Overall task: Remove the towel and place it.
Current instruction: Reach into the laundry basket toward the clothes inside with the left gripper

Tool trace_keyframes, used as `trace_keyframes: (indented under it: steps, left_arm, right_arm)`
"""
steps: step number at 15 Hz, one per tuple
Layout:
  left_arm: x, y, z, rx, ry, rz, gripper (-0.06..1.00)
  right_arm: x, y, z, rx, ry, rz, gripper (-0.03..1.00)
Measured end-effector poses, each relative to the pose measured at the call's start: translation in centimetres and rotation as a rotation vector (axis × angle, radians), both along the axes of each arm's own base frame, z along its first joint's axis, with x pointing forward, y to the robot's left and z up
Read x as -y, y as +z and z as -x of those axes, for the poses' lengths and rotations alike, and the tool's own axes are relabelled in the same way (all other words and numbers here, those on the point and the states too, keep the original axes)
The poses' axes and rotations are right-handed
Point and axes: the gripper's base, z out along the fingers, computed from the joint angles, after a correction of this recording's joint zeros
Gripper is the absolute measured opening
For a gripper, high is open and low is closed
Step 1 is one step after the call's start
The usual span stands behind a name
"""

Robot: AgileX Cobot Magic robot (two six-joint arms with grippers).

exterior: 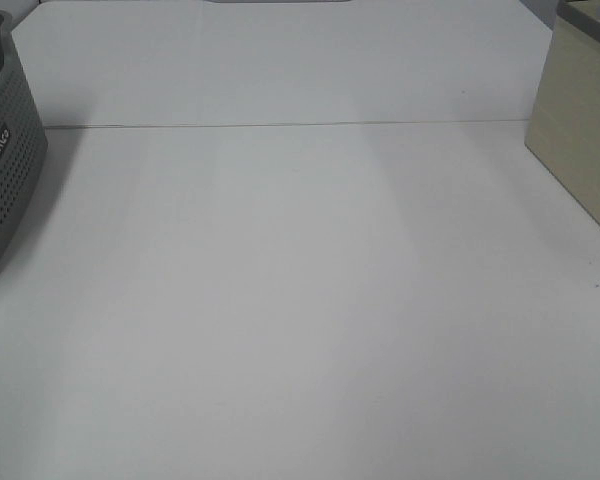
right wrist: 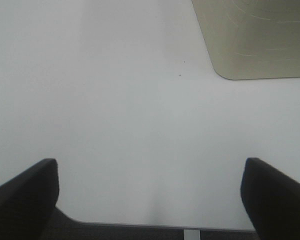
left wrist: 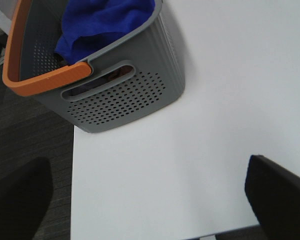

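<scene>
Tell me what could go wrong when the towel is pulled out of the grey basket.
1. The basket stands right at the edge of the table; a pull on the towel might drag it over.
2. The towel lies bunched beside the orange handle and could catch there.

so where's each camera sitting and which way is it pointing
Exterior high: mounted high off the arms, looking down on the white table, with the grey basket at its left edge and the beige box at its right; no arm shows.
Left wrist: on the left arm, looking down at the basket holding the blue towel; the open left tool frames the view.
Right wrist: on the right arm, looking down at the table and a corner of the box; the open right tool shows.
Shared: exterior high and left wrist both show the basket.
</scene>
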Motion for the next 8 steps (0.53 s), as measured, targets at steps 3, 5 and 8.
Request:
trace_keyframes:
  steps: [3, 5, 8]
  left_arm:
    - [-0.5, 3.6, -4.2, -0.170, -0.094, -0.108, 0.99]
    - [-0.8, 5.3, -6.8, -0.230, -0.153, -0.171, 0.99]
    - [-1.8, 9.1, -14.8, -0.367, -0.286, -0.307, 0.99]
  right_arm:
    - [0.0, 0.0, 0.0, 0.000, 0.000, 0.000, 0.95]
    - [0.0, 0.0, 0.0, 0.000, 0.000, 0.000, 0.95]
    - [0.0, 0.0, 0.0, 0.000, 0.000, 0.000, 0.95]
